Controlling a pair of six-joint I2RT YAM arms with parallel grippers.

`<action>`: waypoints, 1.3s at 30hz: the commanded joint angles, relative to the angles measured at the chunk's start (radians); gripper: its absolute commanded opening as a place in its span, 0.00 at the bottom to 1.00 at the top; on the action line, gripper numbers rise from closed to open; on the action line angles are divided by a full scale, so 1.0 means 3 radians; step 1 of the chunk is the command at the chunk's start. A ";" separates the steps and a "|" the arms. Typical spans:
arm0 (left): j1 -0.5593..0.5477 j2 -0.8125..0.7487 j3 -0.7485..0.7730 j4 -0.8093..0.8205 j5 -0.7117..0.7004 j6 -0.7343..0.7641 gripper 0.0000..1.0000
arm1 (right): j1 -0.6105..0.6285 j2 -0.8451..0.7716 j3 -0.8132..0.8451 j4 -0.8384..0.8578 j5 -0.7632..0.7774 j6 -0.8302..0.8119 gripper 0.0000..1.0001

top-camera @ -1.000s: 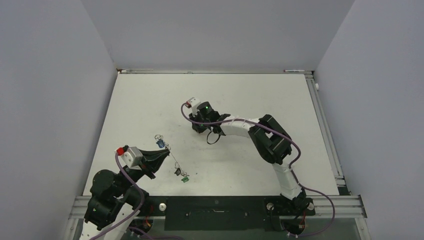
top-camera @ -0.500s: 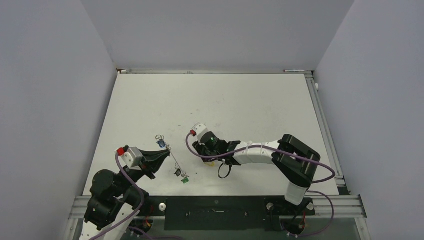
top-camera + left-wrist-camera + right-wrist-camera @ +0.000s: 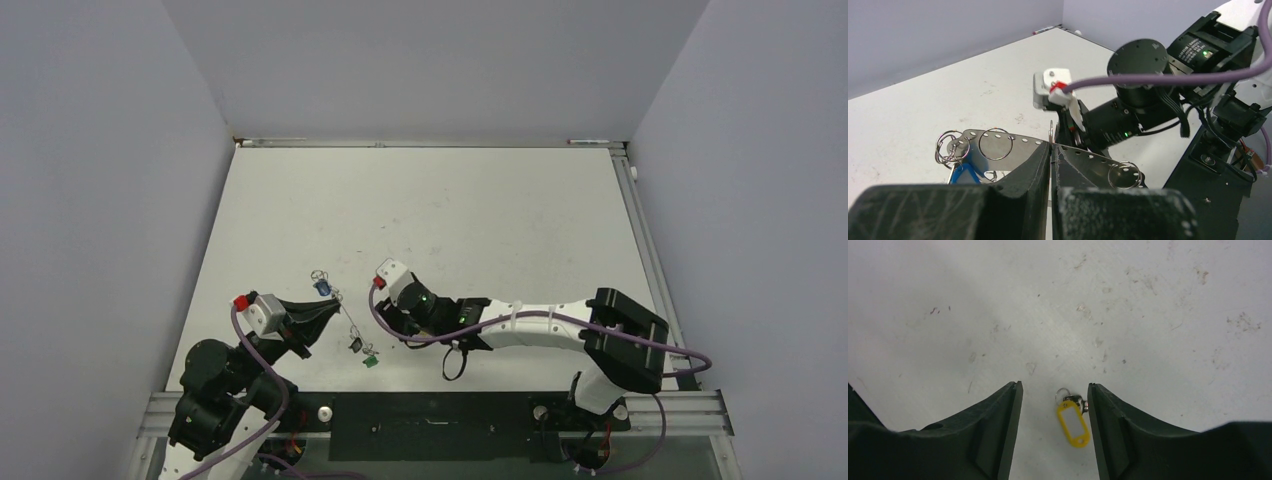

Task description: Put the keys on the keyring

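Pale grey walls close in a white matte counter (image 3: 500, 200), scuffed and flecked with dark specks. Near its near edge, left of the middle, we see the left hand (image 3: 1050, 146) clenched on the keyring (image 3: 1050, 131), a flat metal strip with a row of holes. A blue key (image 3: 322, 287), a black key (image 3: 356, 344) and a green key (image 3: 369, 360), all plastic-headed, hang from it by rings. The right hand (image 3: 1054, 386) is released, its black tapered fingers either side of a yellow tag (image 3: 1072, 422), oblong, with a pale label window and a small steel loop.

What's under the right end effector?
A yellow key tag lies on the white table, between the fingers of the open right end effector, nearer one of them. Its metal end reaches that finger's edge. Anything beneath the fingers themselves is covered.
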 commanded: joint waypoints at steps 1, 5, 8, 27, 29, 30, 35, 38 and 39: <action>0.0028 -0.0063 0.0121 0.0191 0.0030 -0.0011 0.00 | 0.0184 -0.0052 -0.0120 -0.0179 0.0113 -0.0145 0.52; 0.0039 -0.0059 0.0121 0.0191 0.0046 -0.0010 0.00 | 0.0229 0.0088 -0.0111 -0.0205 0.0256 -0.0135 0.48; 0.0046 -0.0062 0.0121 0.0191 0.0045 -0.0010 0.00 | 0.0258 0.0206 -0.0043 -0.0211 0.0344 -0.0166 0.44; 0.0046 -0.0091 0.0126 0.0165 0.0018 -0.0015 0.00 | 0.0310 0.0605 0.0155 -0.0226 0.0544 -0.0183 0.27; 0.0046 -0.0092 0.0126 0.0167 0.0019 -0.0015 0.00 | 0.0319 0.0635 0.0181 -0.0249 0.0579 -0.0187 0.23; 0.0046 -0.0094 0.0126 0.0165 0.0016 -0.0015 0.00 | 0.0323 0.0646 0.0189 -0.0253 0.0593 -0.0192 0.21; 0.0046 -0.0087 0.0126 0.0160 0.0015 -0.0019 0.00 | 0.0345 0.0670 0.0211 -0.0261 0.0652 -0.0220 0.18; 0.0046 -0.0087 0.0126 0.0163 0.0020 -0.0020 0.00 | 0.0349 0.0675 0.0207 -0.0255 0.0665 -0.0231 0.13; 0.0046 -0.0087 0.0126 0.0160 0.0020 -0.0020 0.00 | 0.0347 0.0678 0.0206 -0.0247 0.0675 -0.0234 0.10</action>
